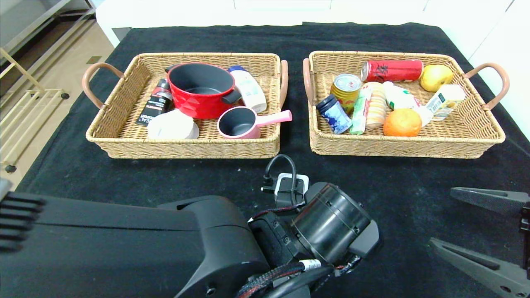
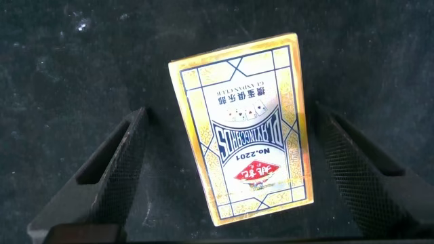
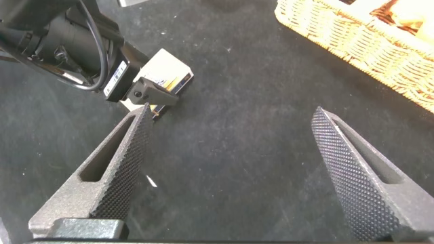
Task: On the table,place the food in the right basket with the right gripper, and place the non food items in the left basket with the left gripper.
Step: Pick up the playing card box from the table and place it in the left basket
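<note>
A pack of playing cards (image 2: 244, 129), yellow and blue, lies flat on the black cloth. My left gripper (image 2: 230, 112) is open right above it, one finger on each side, not touching. In the head view the left arm's wrist (image 1: 327, 223) hides both the gripper and the pack. The pack also shows in the right wrist view (image 3: 168, 70), beside a left finger. My right gripper (image 1: 442, 216) is open and empty over bare cloth at the front right; it also shows in the right wrist view (image 3: 232, 115).
The left basket (image 1: 124, 124) holds a red pot (image 1: 198, 93), a pink pan (image 1: 242, 122), a white bowl (image 1: 172, 126) and two bottles. The right basket (image 1: 468, 128) holds cans, an orange (image 1: 401, 123), a pear (image 1: 435, 77) and packets.
</note>
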Action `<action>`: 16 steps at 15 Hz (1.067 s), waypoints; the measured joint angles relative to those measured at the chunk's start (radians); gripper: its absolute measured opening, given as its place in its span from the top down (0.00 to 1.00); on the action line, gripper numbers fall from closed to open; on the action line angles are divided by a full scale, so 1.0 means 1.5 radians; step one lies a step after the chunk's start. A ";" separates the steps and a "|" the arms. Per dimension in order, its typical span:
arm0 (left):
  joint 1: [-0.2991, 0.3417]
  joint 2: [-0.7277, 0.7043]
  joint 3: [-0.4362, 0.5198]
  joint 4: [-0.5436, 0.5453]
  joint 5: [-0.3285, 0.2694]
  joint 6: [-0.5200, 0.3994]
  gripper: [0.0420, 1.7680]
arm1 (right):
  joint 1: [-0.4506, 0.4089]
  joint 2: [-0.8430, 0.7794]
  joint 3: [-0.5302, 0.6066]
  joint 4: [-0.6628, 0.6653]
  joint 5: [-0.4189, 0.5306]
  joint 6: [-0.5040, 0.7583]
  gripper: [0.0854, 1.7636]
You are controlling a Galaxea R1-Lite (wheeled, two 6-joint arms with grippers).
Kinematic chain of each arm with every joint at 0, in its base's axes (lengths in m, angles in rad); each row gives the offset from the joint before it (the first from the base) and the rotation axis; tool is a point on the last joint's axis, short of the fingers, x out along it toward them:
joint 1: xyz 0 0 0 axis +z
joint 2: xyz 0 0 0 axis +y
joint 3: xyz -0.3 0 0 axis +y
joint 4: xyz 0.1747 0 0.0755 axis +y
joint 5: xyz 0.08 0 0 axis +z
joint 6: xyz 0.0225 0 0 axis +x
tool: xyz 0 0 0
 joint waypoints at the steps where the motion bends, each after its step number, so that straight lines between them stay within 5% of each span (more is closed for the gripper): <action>1: 0.000 0.001 0.000 0.001 0.001 0.000 0.10 | 0.000 0.000 0.000 0.000 0.000 0.000 0.03; 5: 0.000 0.003 0.000 0.001 0.000 0.001 0.39 | 0.000 0.000 0.000 0.002 0.001 0.000 0.03; 16: 0.002 0.011 0.002 0.002 0.002 0.002 0.42 | 0.001 0.000 0.002 0.002 0.001 0.000 0.03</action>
